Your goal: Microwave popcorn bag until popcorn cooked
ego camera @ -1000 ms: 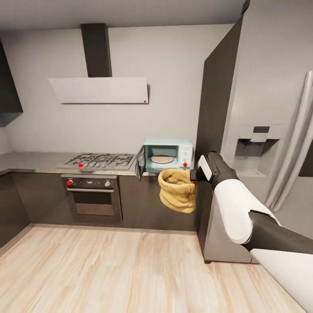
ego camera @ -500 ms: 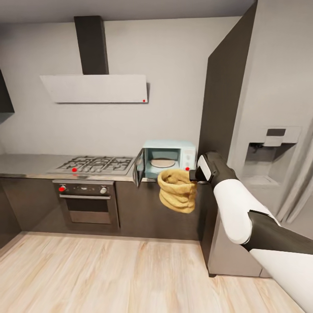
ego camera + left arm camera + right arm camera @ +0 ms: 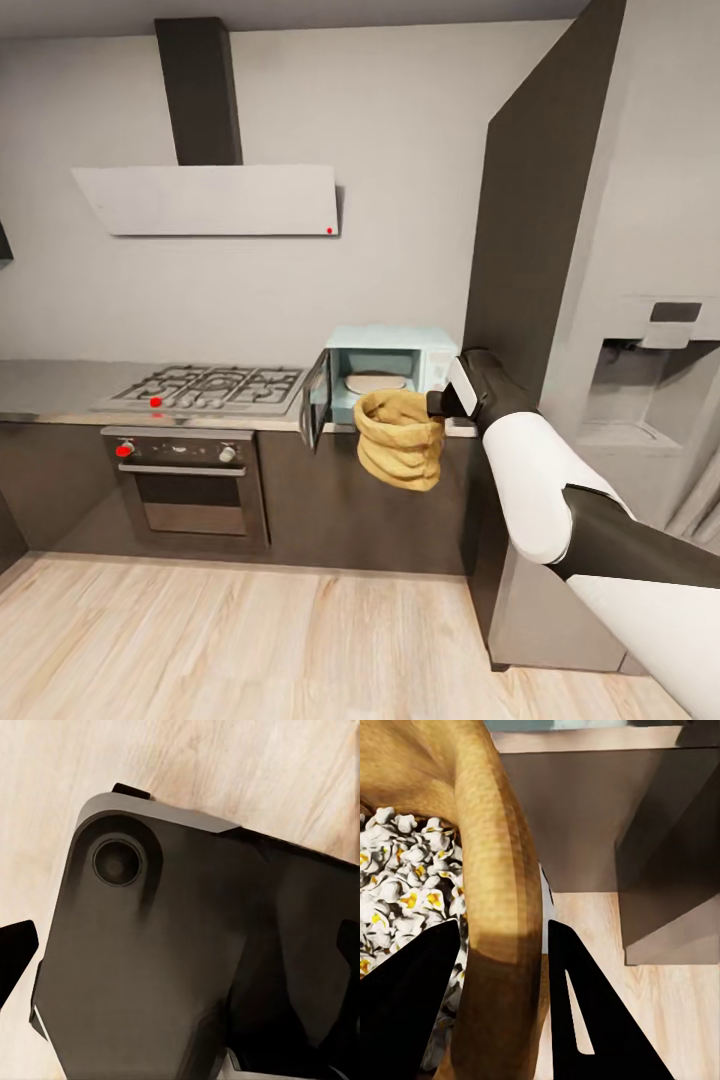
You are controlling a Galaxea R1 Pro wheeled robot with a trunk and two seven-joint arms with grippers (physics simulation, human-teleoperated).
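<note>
Right wrist view: the popcorn bag [image 3: 491, 870] is pinched by its rolled rim between the two dark fingers [image 3: 585, 1012] of the right tool [image 3: 502, 967], one finger inside the opening and one outside, so the jaws stand nearly closed on the wall of the sack. White and yellow popcorn [image 3: 397, 885] fills the bag to near the rim, and a rim grip looks chosen to keep the mouth upward and the contents in.

From the head camera the popcorn bag [image 3: 400, 438] hangs in the air off the end of the outstretched right arm [image 3: 530, 480], just in front of the microwave [image 3: 385, 372] and slightly below its cavity. The microwave door [image 3: 316, 398] stands swung open to one side, showing the pale turntable plate [image 3: 375, 382] inside, a clear path for the bag. It sits on the grey surface [image 3: 60, 385] beside the gas hob [image 3: 205, 385], with the steel oven [image 3: 190, 480] below and a tall dark panel [image 3: 525, 230] and the fridge [image 3: 650, 370] close beside it.

Left wrist view: dark robot body [image 3: 172, 967] over the wooden floor [image 3: 247, 765]; whether the left tool is open cannot be told
</note>
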